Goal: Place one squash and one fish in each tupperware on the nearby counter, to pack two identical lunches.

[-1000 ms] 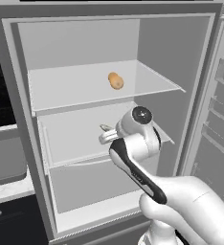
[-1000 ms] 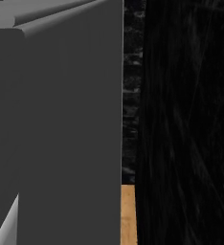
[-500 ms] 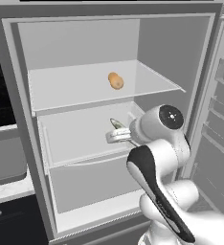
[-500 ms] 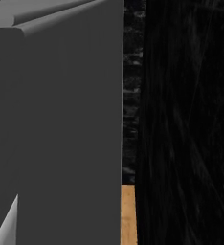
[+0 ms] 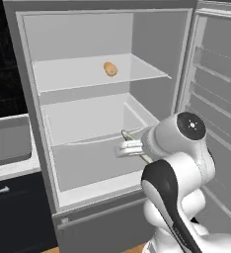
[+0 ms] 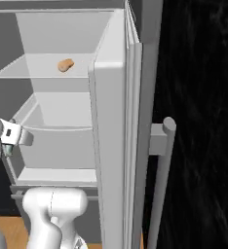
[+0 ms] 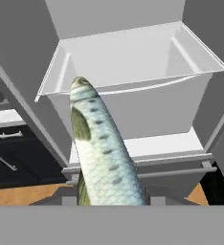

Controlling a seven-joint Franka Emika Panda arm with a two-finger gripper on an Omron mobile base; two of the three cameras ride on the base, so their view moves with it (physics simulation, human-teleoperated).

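Note:
A grey-green scaly fish (image 7: 102, 153) fills the middle of the hand view, sticking out from between the fingers, which it hides. My gripper (image 5: 122, 148) is shut on it and holds it in the air just in front of the open fridge's clear drawer (image 5: 88, 143). One orange-tan squash (image 5: 110, 68) lies on the upper fridge shelf (image 5: 88, 74), well above the gripper, and the squash (image 6: 65, 64) also shows in the right base view. The second squash, the second fish and one tupperware are out of view.
The open fridge door (image 6: 116, 146) stands close on the right. A grey tupperware stands on the white counter (image 5: 14, 170) left of the fridge. Dark cabinets with silver handles (image 7: 8, 136) run below the counter.
The hand has drawn back from the drawer with the fish, to the right and lower. Both base views have shifted; the right one now looks into the fridge instead of at a blank door.

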